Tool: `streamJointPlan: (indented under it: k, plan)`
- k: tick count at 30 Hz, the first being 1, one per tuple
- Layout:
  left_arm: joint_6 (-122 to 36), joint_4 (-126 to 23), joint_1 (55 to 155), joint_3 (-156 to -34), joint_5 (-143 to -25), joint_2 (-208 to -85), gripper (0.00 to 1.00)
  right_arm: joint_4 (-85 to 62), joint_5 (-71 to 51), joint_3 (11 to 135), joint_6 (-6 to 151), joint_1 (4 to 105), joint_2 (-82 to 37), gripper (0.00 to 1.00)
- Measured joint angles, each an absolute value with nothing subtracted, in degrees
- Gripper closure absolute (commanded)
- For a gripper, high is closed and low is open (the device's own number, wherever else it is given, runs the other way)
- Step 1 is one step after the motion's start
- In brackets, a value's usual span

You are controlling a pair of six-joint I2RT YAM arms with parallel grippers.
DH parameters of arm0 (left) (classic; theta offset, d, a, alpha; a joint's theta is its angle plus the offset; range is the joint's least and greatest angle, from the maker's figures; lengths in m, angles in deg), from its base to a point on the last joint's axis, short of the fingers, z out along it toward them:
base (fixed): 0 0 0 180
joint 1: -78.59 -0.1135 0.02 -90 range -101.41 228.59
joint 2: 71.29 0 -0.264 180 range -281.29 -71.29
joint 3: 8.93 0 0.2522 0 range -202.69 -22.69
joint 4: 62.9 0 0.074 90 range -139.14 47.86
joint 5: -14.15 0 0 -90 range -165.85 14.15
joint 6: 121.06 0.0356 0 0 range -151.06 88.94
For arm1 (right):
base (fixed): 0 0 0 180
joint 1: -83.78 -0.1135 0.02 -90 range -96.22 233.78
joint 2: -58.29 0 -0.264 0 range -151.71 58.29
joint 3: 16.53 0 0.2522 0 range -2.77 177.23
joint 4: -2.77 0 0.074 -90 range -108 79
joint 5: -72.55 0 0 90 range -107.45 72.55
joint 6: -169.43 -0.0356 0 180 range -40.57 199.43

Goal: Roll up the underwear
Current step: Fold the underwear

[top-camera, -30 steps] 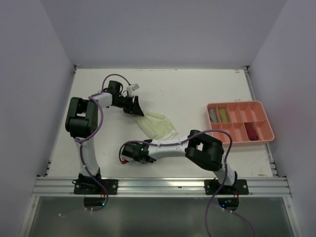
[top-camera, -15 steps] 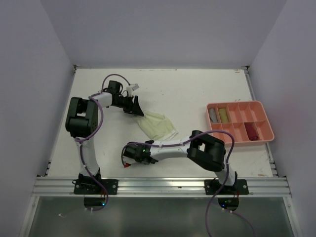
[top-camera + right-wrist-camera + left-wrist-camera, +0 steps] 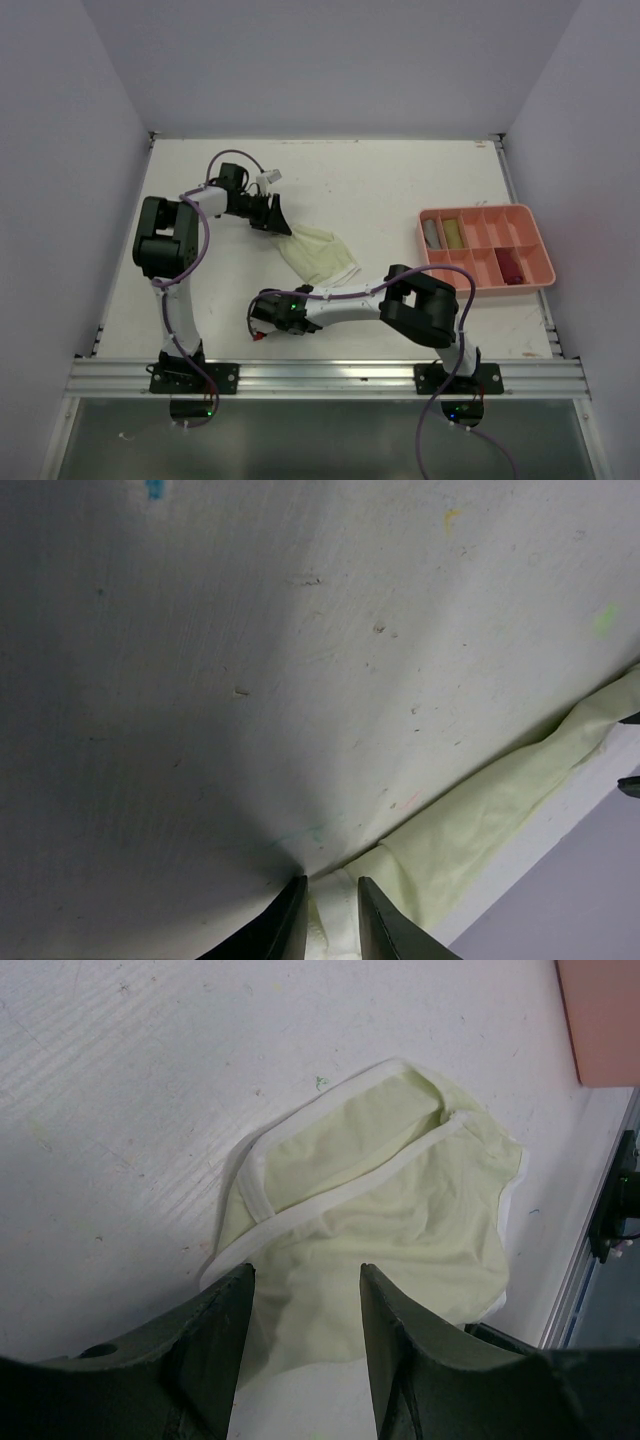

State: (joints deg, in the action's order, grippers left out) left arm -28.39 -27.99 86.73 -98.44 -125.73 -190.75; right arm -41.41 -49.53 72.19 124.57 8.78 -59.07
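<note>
Well, the pale yellow-green underwear (image 3: 320, 252) lies spread flat on the white table (image 3: 400, 190), a little left of its middle. Seen from the left wrist it is thin, soft cloth (image 3: 400, 1210), lightly creased, with narrow white binding running along its curved edges and a rounded, lobed outline. The tabletop around it is matte and scuffed, with small flecks of colour.

The left gripper (image 3: 275, 218) sits at the garment's 10 o'clock corner. Its two black, smooth fingers (image 3: 215, 1345) stand well apart, straddling the cloth's edge, and the fabric between them lies loose, not pinched.

The right gripper (image 3: 262, 313) is low over the table at the garment's near edge, its fingertips at the cloth. In its own camera the dark fingers (image 3: 290, 920) are parted by only a narrow gap and the cloth's white-bound edge sits between them; the cloth (image 3: 480, 820) shows beyond the tips as a pale folded strip.

At 3 o'clock stands the salmon-pink plastic tray (image 3: 527, 230), rectangular with divided compartments. A grey roll (image 3: 430, 234) and an olive-tan roll (image 3: 452, 233) lie in neighbouring compartments at its left end, and a dark red roll (image 3: 507, 267) in a nearer one.
</note>
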Motion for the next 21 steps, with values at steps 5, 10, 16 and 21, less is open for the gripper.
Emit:
streamJointPlan:
  k: [5,10,16,21]
  plan:
    - [-28.36,-27.69,86.73,-98.65,-125.76,-190.88,0.47,-41.52,-49.42,71.95,124.66,8.78,-58.92,0.69]
    - [-28.39,-27.55,86.71,-98.76,-125.78,-190.95,0.47,-41.28,-49.64,70.68,124.94,8.76,-58.50,0.75]
    - [-28.39,-27.58,86.69,-98.76,-125.91,-190.97,0.47,-41.13,-49.57,69.92,125.38,8.59,-58.50,1.00]
    - [-28.41,-27.45,86.64,-98.92,-126.00,-191.10,0.47,-41.19,-49.59,69.94,125.45,8.59,-58.50,1.00]
